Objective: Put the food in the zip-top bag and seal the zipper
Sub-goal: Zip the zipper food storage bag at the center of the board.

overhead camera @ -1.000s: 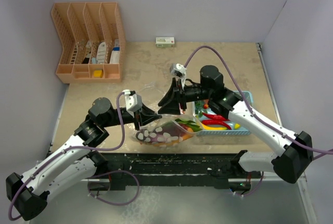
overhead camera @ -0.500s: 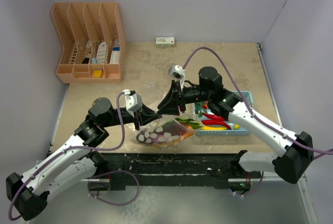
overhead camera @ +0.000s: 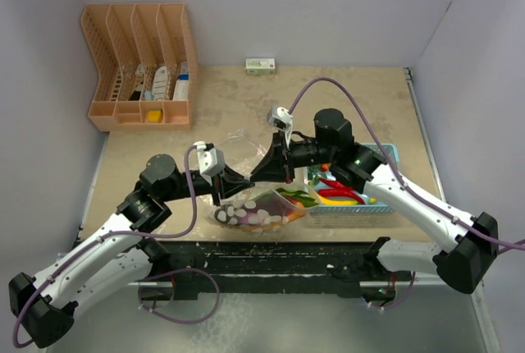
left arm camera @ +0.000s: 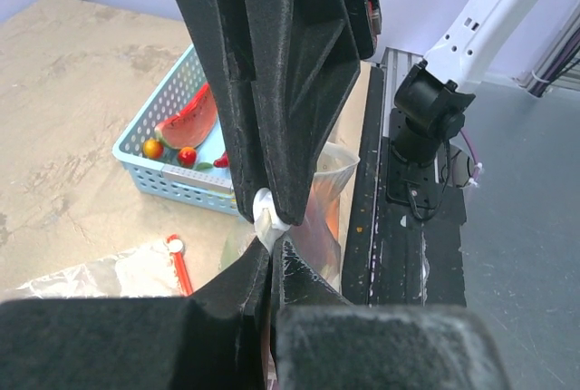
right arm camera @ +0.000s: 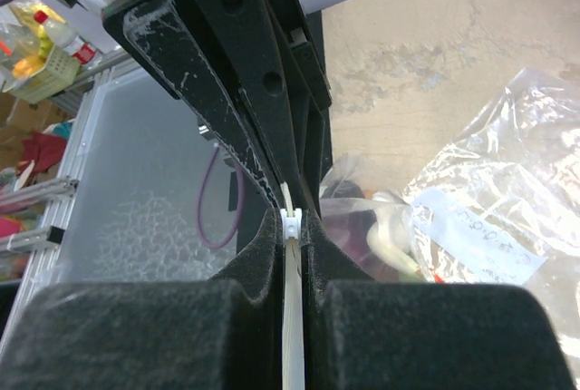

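Top external view has the zip-top bag point(overhead camera: 256, 210) lying mid-way along the desk's near edge, long axis left to right, food point(overhead camera: 289, 197) inside. Left gripper point(overhead camera: 232, 181) is clamped on the mouth's left end; right gripper point(overhead camera: 267, 171), just beside it, pinches the same thin edge. Any unsealed run likely lies toward the blue basket point(overhead camera: 361, 210), the right arm's side

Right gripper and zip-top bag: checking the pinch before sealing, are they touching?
Touching. The right wrist view shows the right gripper shut on a thin edge of the zip-top bag.
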`<state>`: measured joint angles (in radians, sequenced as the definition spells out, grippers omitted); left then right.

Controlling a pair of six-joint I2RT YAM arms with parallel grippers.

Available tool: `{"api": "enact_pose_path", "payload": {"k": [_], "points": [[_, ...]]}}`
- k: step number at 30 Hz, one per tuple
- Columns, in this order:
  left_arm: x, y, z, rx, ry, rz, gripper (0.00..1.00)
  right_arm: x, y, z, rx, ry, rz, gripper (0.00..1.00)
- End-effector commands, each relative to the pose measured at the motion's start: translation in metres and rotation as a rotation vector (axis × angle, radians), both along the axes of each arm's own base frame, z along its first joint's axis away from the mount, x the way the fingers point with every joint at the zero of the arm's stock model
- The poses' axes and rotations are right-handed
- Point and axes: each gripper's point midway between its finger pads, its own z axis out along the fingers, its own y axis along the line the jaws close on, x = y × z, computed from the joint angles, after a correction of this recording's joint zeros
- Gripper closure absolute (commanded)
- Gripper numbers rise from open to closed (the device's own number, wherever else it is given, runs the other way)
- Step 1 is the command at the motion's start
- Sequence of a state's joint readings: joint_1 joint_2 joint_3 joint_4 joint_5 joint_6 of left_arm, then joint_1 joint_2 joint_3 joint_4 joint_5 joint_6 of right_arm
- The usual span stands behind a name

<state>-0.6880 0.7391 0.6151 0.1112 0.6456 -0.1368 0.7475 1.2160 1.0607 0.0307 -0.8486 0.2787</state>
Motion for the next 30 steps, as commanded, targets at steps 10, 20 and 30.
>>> {"api": "enact_pose_path", "payload": {"k": [10, 20, 30], "points": [[0.009, 0.014, 0.051, -0.081, -0.166, 0.105, 1.0, -0.005, -0.028, -0.04, -0.125, 0.005, -0.106, 1.0], [0.055, 0.048, 0.082, -0.141, -0.196, 0.445, 1.0, -0.009, -0.046, -0.048, -0.161, 0.03, -0.191, 1.0], [0.084, 0.102, 0.142, -0.243, -0.3, 0.785, 1.0, -0.01, -0.053, -0.043, -0.152, 0.026, -0.234, 1.0]]}}
